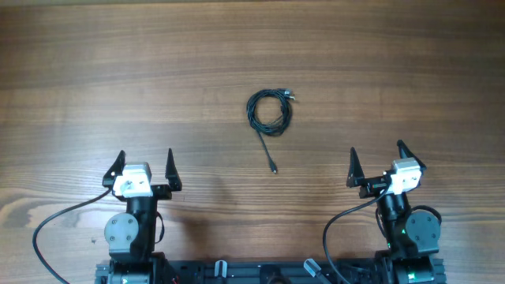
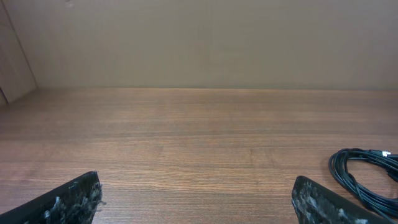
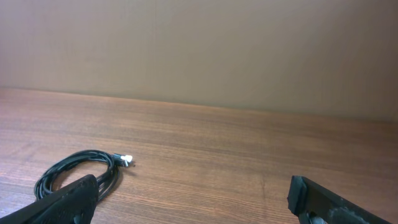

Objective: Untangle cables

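Cables (image 1: 269,111) coiled; left pincer (image 1: 145,153), right pincer (image 1: 376,147) gape, pointing forward.

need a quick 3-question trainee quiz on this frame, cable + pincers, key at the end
1. True or false: the left pincer and the right pincer both stand open and empty.
2. The coiled black cable lies: A) on the table, between the two arms and farther out; B) under the right pincer; C) gripped in the left pincer.
3. Which way does the coil's loose tail run?

Key: 1 true; 2 A; 3 toward the robot, ending in a plug.
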`<act>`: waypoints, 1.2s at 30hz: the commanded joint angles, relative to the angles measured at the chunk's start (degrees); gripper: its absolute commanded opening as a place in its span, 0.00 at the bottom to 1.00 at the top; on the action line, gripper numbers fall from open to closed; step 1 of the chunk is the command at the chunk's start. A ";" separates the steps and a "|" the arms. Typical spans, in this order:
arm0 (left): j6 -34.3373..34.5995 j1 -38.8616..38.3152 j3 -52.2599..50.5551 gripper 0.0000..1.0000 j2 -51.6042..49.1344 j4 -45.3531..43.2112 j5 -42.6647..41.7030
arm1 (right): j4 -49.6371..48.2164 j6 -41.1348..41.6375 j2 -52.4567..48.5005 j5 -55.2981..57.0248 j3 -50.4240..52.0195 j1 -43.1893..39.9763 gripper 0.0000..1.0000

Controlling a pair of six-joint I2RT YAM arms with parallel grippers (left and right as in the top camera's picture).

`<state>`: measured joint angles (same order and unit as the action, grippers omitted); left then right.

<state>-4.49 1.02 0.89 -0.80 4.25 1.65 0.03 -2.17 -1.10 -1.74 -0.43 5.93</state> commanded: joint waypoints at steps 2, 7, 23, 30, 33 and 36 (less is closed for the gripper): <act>-1.20 -0.37 -0.57 1.00 0.20 -0.37 0.17 | -0.09 0.81 0.68 -0.96 0.11 -0.33 1.00; -1.29 -0.37 -0.57 1.00 0.20 -0.24 0.13 | -0.09 0.83 0.68 -0.96 0.11 -0.33 1.00; -1.27 -0.37 -0.57 1.00 0.20 -0.24 0.13 | -0.09 0.83 0.68 -0.96 0.11 -0.33 1.00; -1.20 -0.37 -0.57 1.00 0.20 -0.24 -0.42 | -0.09 0.83 0.68 -0.96 0.11 -0.33 1.00; -1.09 -0.37 -0.57 1.00 0.20 -0.22 -0.74 | -0.09 0.83 0.68 -0.96 0.11 -0.33 1.00; -1.09 -0.37 -0.57 1.00 0.20 -0.44 -0.74 | -0.09 0.83 0.68 -0.96 0.11 -0.33 1.00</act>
<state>-4.49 1.02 0.89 -0.80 4.23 1.61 0.03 -2.17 -1.10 -1.76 -0.45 5.93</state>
